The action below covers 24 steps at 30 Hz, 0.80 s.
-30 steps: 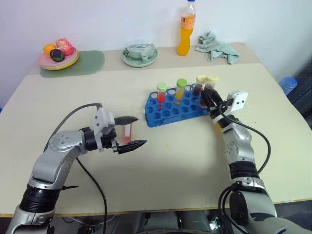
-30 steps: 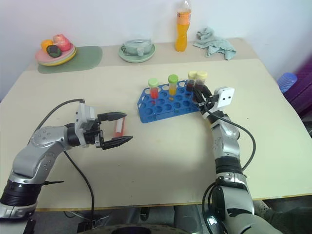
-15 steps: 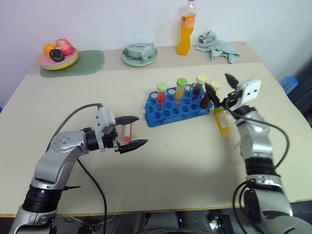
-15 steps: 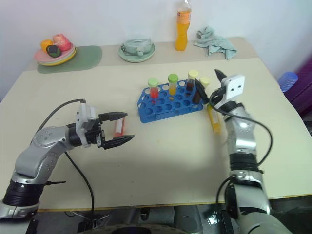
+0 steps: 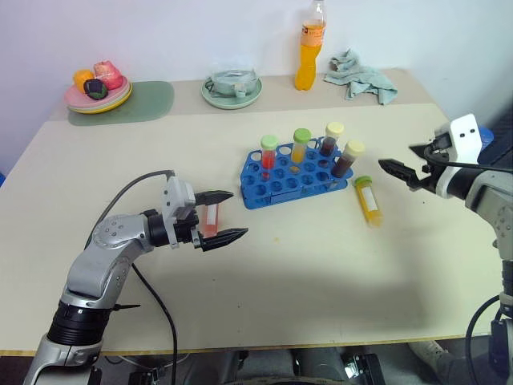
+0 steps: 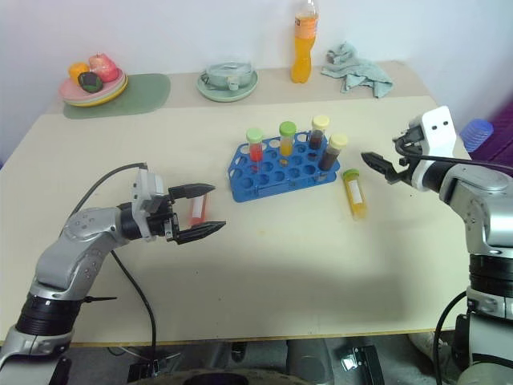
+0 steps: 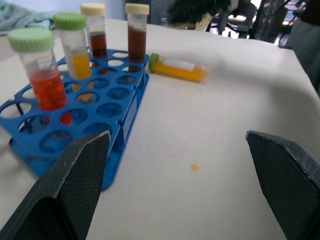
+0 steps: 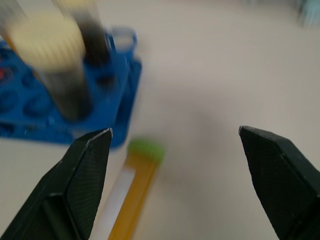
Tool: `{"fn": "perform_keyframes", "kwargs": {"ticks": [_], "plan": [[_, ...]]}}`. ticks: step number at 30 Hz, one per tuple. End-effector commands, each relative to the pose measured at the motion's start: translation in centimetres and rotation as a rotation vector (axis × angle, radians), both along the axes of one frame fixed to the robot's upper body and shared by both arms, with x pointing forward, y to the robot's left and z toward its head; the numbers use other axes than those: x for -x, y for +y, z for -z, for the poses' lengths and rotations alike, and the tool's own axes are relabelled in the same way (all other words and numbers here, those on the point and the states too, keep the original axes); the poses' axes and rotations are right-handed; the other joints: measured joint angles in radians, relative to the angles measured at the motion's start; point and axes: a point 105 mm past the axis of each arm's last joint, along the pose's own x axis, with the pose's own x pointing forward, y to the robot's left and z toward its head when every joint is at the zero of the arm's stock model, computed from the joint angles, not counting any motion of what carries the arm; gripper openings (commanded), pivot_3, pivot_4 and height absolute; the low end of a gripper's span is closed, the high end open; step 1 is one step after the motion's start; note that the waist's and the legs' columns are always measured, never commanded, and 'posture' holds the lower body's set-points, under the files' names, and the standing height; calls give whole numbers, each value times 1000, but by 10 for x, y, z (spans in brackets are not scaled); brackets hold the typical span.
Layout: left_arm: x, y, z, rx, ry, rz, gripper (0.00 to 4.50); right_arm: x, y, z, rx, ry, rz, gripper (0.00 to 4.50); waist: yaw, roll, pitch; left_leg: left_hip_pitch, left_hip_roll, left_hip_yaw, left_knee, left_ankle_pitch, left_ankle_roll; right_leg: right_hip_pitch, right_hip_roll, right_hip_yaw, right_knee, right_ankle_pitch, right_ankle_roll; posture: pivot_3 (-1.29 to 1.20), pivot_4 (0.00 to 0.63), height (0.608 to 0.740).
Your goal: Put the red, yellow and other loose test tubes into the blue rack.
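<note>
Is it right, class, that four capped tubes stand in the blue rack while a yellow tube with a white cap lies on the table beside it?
Not quite. The lying yellow tube has a green cap, not a white one; the left wrist view shows it clearly. The rest holds: four capped tubes stand in the blue rack, and that tube lies on the table beside it.

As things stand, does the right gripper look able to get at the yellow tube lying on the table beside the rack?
Probably yes. The yellow tube lies flat on bare table, just clear of the blue rack, and the right gripper hangs open close by with nothing between them. The rack's leaning brown tube stands near the yellow tube's cap.
</note>
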Motion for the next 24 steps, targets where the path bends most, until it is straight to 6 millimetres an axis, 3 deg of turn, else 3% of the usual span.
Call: {"fn": "perform_keyframes", "kwargs": {"ticks": [1,12,23,24], "plan": [[1,-3,-7,7,-35,9,4500,5,-5,-5,77,129,43,4135,-2,1,0,-1,0,0,1,0,0,-1,0,0,0,0,0,0,150,740],[6,-7,-8,20,-22,-1,4500,-4,26,2,-58,258,-30,4135,-2,0,0,-10,0,1,4,-1,1,-7,0,0,0,2,4,0,150,740],[6,-4,-9,25,-21,-17,4500,-27,34,38,-46,327,-44,4135,-3,0,0,-10,0,2,5,0,1,-7,0,0,0,3,4,0,150,740],[6,-4,-10,26,-22,-19,4500,-30,34,40,-32,326,-45,3896,-4,0,0,-9,0,2,5,0,1,-7,0,0,0,3,4,0,150,740]]}}
